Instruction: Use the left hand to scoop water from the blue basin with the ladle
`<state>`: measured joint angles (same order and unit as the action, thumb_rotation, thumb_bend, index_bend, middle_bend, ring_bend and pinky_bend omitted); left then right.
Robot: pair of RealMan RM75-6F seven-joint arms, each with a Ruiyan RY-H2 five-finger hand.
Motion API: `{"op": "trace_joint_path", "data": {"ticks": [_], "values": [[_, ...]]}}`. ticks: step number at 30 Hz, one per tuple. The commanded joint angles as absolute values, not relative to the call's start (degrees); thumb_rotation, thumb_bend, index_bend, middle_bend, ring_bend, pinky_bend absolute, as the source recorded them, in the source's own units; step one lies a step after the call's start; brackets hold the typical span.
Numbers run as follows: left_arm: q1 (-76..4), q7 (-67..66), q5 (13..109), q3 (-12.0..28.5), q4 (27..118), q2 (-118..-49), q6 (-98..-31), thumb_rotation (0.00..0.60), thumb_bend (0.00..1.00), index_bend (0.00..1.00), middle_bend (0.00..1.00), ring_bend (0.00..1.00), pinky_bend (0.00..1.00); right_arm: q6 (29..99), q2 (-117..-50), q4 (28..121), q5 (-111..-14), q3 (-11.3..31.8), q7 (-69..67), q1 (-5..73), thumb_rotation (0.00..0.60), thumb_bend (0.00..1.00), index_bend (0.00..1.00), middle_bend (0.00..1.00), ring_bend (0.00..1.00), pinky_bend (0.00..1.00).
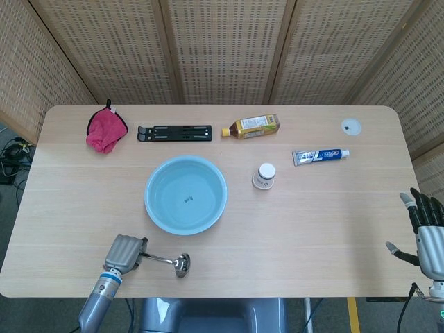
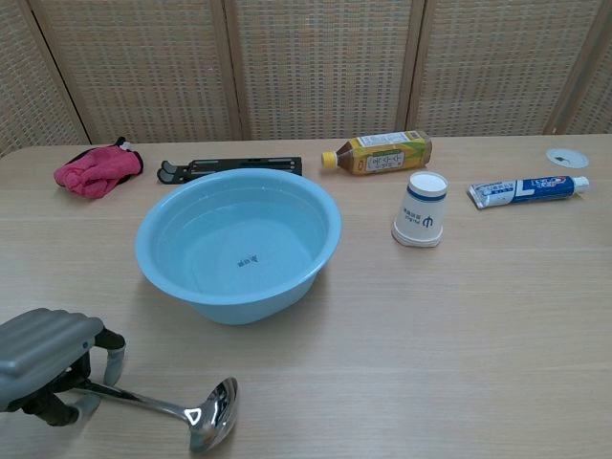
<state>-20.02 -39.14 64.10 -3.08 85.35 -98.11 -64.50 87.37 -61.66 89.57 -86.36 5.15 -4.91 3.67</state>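
Note:
The blue basin (image 1: 148, 198) (image 2: 239, 302) holds water and stands at the table's middle, left of centre. A steel ladle (image 1: 177, 263) (image 2: 204, 420) lies near the front edge, its bowl pointing right and tipped toward me. My left hand (image 1: 123, 253) (image 2: 40, 358) grips the end of its handle, fingers curled down over it, in front of and left of the basin. My right hand (image 1: 424, 234) hangs off the table's right front corner with its fingers spread and nothing in it; the chest view does not show it.
Along the back lie a pink cloth (image 1: 104, 132), a black stand (image 1: 175, 132) and a tea bottle (image 1: 252, 126). An upside-down paper cup (image 1: 263, 175) stands right of the basin, with a toothpaste tube (image 1: 319, 155) and a white disc (image 1: 351, 125) further right.

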Motion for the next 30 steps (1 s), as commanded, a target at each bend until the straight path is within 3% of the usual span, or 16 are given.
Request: {"op": "trace_joint_path", "data": {"ticks": [1, 8, 23, 30], "values": [[-20.0, -38.99, 64.11, -2.95, 85.49, -98.05, -64.66, 0.6, 0.48, 0.55, 0.95, 0.97, 1.0, 87.36, -61.63, 89.57, -86.35, 5.15, -4.94, 3.68, 0.6, 0.0, 0.0, 0.0, 0.0, 0.0], [-20.12, -38.41, 64.47, -2.61, 86.71, -97.05, -64.95, 0.6, 0.59, 0.58, 0.95, 0.97, 1.0, 87.36, -61.65, 89.57, -86.42, 5.12, -4.95, 3.68, 0.6, 0.0, 0.0, 0.0, 0.0, 0.0], [-20.25, -33.75, 70.05, -2.55, 93.54, -89.77, -67.2, 0.6, 0.62, 0.74, 0.95, 0.97, 1.0, 87.17, -61.84, 89.67, -86.44, 5.01, -4.37, 3.74, 0.6, 0.0, 0.0, 0.0, 0.0, 0.0], [-20.73, -33.32, 72.5, -2.44, 99.63, -84.37, -68.05, 0.6, 0.63, 0.76, 0.95, 0.97, 1.0, 87.2, -61.9, 89.77, -86.47, 4.98, -4.07, 3.74, 0.6, 0.0, 0.0, 0.0, 0.0, 0.0]]}}
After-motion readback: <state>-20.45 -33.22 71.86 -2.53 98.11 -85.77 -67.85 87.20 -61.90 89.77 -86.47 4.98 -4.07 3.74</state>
